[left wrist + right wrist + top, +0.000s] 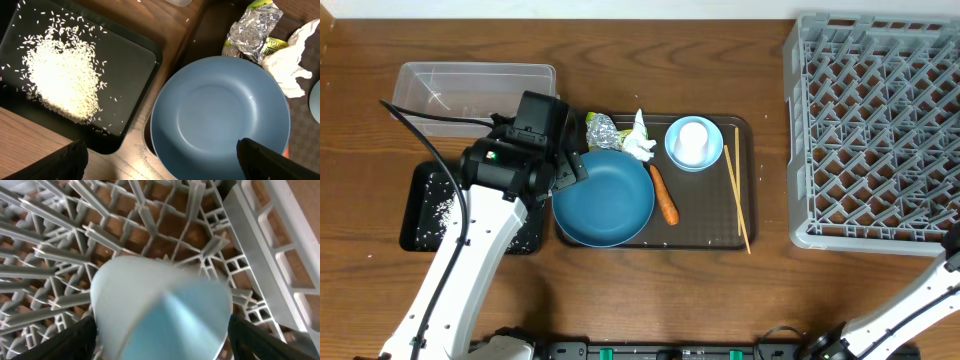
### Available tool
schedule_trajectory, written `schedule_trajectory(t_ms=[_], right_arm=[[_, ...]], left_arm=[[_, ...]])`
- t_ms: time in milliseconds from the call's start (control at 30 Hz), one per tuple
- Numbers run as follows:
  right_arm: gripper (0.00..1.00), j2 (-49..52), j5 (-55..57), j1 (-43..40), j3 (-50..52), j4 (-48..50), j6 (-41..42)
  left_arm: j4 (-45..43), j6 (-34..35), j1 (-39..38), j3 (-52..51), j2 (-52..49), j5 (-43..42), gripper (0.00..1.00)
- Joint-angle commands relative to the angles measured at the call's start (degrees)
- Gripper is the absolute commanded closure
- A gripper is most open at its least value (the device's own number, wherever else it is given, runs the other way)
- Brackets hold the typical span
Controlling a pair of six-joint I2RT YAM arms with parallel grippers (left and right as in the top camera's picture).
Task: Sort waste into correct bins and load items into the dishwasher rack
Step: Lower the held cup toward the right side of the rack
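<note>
Now:
- Left hand (162, 167) apart, over plate's (220, 117) near rim; rice (60, 80) in black tray (132, 67), left.
- Right hand (167, 342) flanks blurred cup (160, 305) over rack (265, 240); can't tell if clamped.

Bright even light, soft shadows, cup (150, 310) blurred

I see a robot test bench dressed as a kitchen clean-up station: a wood-grain table (650, 60) holding a brown serving tray (705, 205), a grey dishwasher rack (875, 130) right of the tray, a black tray (420, 180) and clear tub (450, 85) left of it.
</note>
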State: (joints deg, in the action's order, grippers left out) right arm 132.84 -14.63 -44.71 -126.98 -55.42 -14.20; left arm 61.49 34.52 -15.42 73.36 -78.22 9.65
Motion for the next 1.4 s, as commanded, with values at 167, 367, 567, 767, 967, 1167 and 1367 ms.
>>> schedule_trajectory(t_ms=[167,367,567,767,967,1167,1367], right_arm=[[0.3,-0.39,2.38,1.62,-0.74,-1.46,1.68],[0.48,-0.63,2.4,2.93,-0.76,-3.1,3.08],[0.7,-1.77,2.4,3.98,-0.79,-4.04,6.29],[0.99,-5.11,-0.57,3.96,-0.79,-5.09,9.49],[0.99,-8.28,-20.61,3.34,-0.79,-5.57,9.46],[0.99,-8.44,-40.76,3.54,-0.72,-7.76,8.76],[0.99,-8.37,-46.66,4.76,-0.68,-15.41,1.73]], left_arm=[[0.15,-0.15,0.31,0.35,0.15,1.16,0.02],[0.15,-0.15,0.31,0.37,0.15,1.16,0.02],[0.15,-0.15,0.31,0.35,0.15,1.16,0.02],[0.15,-0.15,0.31,0.35,0.15,1.16,0.02],[0.15,-0.15,0.31,0.35,0.15,1.16,0.02],[0.15,-0.15,0.31,0.35,0.15,1.16,0.02],[0.15,-0.15,0.31,0.35,0.15,1.16,0.02]])
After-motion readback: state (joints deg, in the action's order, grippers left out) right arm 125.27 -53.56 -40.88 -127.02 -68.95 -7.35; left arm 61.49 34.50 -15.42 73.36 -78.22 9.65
